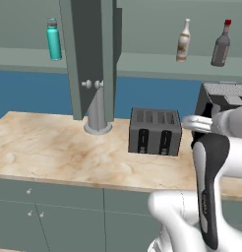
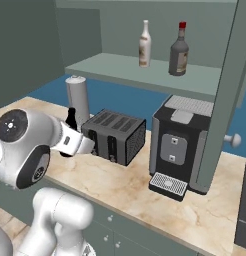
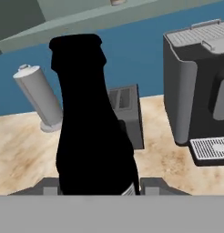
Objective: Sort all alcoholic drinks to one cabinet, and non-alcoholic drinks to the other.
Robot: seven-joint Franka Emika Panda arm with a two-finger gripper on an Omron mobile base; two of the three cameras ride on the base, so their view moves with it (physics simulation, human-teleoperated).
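My gripper [image 3: 102, 186] is shut on the small black bottle [image 3: 91, 123], which stands upright between the fingers and rises over the counter. From the right base view the black bottle [image 2: 71, 118] shows just behind my forearm, left of the toaster. On the open upper shelf stand the pale cream bottle [image 2: 145, 44] and, beside it, the dark grey bottle with a red cap [image 2: 179, 50]. The cream bottle [image 1: 183, 42] and grey bottle [image 1: 222, 45] sit at the right of that shelf, and the teal flask [image 1: 54, 39] is far left, beyond an open cabinet door.
A dark toaster [image 1: 155, 132] sits mid-counter on the marble top [image 1: 54, 147]. A coffee machine [image 2: 180, 145] stands to its right. A grey cylinder [image 2: 77, 100] stands at the back. Open cabinet doors [image 1: 88, 54] hang down over the counter.
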